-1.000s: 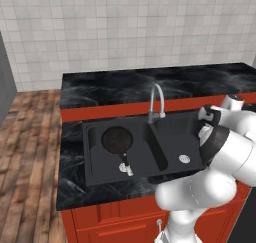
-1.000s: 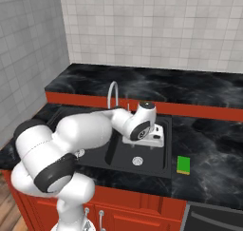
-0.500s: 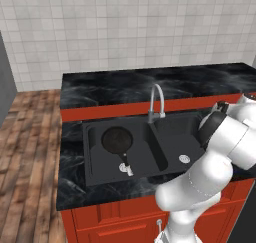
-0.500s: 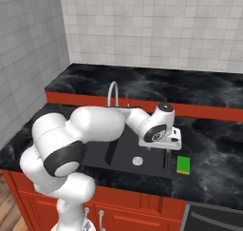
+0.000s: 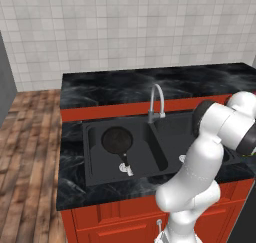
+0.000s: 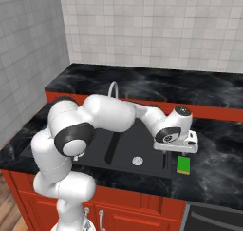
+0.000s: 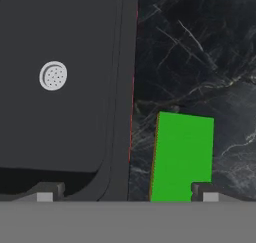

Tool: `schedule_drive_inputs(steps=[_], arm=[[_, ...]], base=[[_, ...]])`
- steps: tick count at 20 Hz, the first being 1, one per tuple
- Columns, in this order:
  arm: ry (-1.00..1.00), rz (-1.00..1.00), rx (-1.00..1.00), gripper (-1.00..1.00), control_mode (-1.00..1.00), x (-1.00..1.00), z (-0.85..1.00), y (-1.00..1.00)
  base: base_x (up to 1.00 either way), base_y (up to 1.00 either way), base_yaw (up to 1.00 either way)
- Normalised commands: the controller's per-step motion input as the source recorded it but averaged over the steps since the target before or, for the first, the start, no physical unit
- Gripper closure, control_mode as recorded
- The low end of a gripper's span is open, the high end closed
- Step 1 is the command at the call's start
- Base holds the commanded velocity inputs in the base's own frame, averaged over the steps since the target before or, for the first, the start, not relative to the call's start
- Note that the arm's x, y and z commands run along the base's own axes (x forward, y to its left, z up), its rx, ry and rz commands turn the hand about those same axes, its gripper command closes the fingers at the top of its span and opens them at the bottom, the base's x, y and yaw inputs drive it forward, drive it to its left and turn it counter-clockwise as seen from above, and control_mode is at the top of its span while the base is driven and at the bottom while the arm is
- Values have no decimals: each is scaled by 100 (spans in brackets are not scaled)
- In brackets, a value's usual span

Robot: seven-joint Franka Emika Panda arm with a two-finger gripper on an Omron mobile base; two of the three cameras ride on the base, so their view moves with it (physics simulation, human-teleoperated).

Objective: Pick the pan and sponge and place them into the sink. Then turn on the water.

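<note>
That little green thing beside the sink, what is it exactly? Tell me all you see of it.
It is the small rectangular sponge: a flat bright green top face with a thin yellow-orange edge showing along one side. It lies flat on the dark marbled counter, just outside the rim of the black matte sink, apart from it. The pincer hovers above, not touching it.

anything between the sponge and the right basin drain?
In the hand view, only the sink's raised black rim and a bare strip of marble counter separate the sponge from the drain. Nothing loose lies between.
</note>
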Motion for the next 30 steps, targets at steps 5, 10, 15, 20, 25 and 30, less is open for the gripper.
schedule_drive_inputs(steps=[5, 10, 15, 20, 25, 30], arm=[[3, 0, 3, -100, -100, 0, -1, -23], [3, 2, 3, -100, -100, 0, -10, -1], [5, 3, 3, -100, -100, 0, -17, 0], [5, 5, 1, -100, -100, 0, -26, 0], [3, 5, 0, -100, -100, 0, -21, -1], [1, 4, 1, -100, -100, 0, -11, -5]], base=[[0, 0, 0], [0, 0, 0], [0, 0, 0], [0, 0, 0], [0, 0, 0], [0, 0, 0]])
